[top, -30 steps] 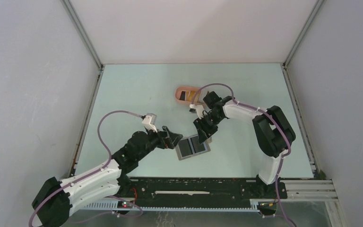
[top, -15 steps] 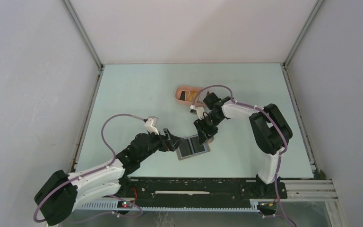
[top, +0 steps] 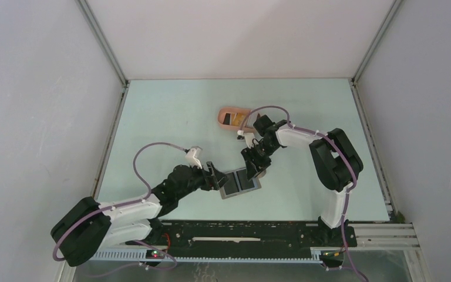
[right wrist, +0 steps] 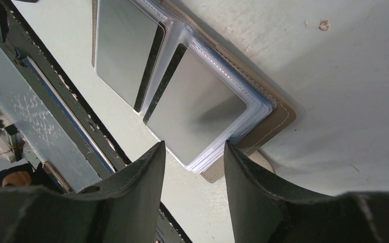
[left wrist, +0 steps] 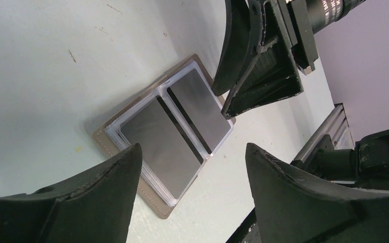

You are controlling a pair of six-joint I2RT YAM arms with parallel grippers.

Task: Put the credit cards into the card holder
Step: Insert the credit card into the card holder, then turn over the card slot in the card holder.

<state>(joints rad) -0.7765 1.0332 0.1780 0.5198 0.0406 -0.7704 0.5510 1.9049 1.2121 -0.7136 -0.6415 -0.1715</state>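
The card holder (top: pixel 241 183) lies open on the table, its tan-grey rim showing in the left wrist view (left wrist: pixel 100 137) and the right wrist view (right wrist: pixel 281 114). Two grey, dark-striped credit cards (left wrist: pixel 159 142) (left wrist: pixel 197 109) sit in its clear sleeves, also seen from the right wrist (right wrist: pixel 124 50) (right wrist: pixel 195 114). My left gripper (top: pixel 216 178) (left wrist: pixel 193 149) is open and empty at the holder's left edge. My right gripper (top: pixel 252 168) (right wrist: pixel 193 147) is open and empty, low over the holder's far right corner. More cards, black and orange-yellow (top: pixel 229 119), lie in the tray.
A salmon-pink oval tray (top: pixel 224 111) stands behind the right gripper near the table's middle. The black rail with the arm bases (top: pixel 241 232) runs along the near edge, close to the holder. White walls close in the table on three sides.
My left arm has come down, lowering its gripper at the holder's left edge. The right gripper and the holder have hardly moved.
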